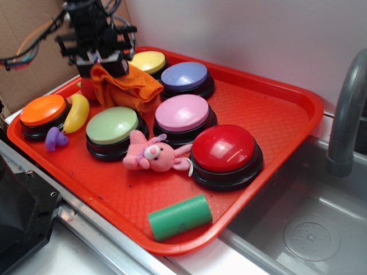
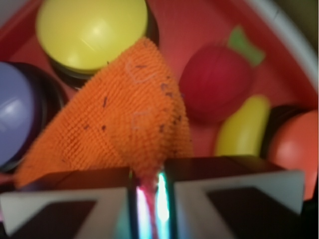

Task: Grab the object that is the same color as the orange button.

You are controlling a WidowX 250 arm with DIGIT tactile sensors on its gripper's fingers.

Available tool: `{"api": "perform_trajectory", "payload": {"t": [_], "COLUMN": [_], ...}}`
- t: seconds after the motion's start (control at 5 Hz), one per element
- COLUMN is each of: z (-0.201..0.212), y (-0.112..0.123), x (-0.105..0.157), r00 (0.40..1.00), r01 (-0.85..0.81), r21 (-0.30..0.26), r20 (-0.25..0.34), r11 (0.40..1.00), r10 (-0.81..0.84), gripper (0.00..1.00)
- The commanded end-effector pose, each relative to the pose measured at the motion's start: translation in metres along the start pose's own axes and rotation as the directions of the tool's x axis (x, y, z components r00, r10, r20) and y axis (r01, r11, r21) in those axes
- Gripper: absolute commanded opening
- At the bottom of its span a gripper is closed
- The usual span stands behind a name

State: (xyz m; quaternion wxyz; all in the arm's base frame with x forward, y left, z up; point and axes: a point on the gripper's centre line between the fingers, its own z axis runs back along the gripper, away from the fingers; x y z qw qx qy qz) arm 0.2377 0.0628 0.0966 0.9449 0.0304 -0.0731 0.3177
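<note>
1. Fingers: the gripper [image 1: 109, 62] stands at the far left corner of the red tray [image 1: 275, 114]. In the wrist view the two fingers [image 2: 65, 199] are drawn nearly together, with only a thin slit between them, and a pinch of the orange cloth [image 2: 124, 124] runs down into that slit. Judged clenched on the cloth.

2. Location of the task's thing: in the exterior view the orange cloth [image 1: 129, 86] hangs directly below the gripper, its upper edge gathered at the fingers and its lower folds draped toward the tray. Whether the lowest fold rests on the tray or on a button rim cannot be told.

3. Deciding relation: the cloth lies straight beneath the fingers, not off to either side. Its long run is from the pinched corner downward and away, fanning out wide at the far end. The grip is at one narrow corner only; the bulk of the fabric is outside the fingers.

4. Neighbours: the cloth's free end sits between the yellow button [image 1: 148, 61] and the green button [image 1: 112, 126], near the purple button [image 1: 184, 76]. A red ball [image 2: 214, 82] and a yellow banana toy [image 1: 77, 113] lie just beside it.

5. Colour reference: the orange button [image 1: 43, 110] is at the tray's left edge, apart from the cloth, touching the banana toy.

6. Judgement: a lift straight up suits this hold. The risk is slippage, as only a corner is caught.
</note>
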Motion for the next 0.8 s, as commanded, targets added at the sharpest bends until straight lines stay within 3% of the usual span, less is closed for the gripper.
{"api": "perform_trajectory", "payload": {"t": [0.0,0.2,0.4,0.6], "z": [0.085,0.1,0.104,0.101], "y": [-0.015,-0.01,-0.008,-0.007], "x": [-0.032,-0.056,-0.075,-0.073], "r00": [0.967,0.955,0.948,0.963], "r01": [0.253,0.297,0.319,0.269], "r21": [-0.127,-0.158,-0.162,-0.131], "r20": [0.04,0.02,0.051,0.035], "r11": [0.959,0.942,0.934,0.954], "r10": [-0.25,-0.297,-0.315,-0.267], "gripper": [0.0,0.0,0.0,0.0]}}
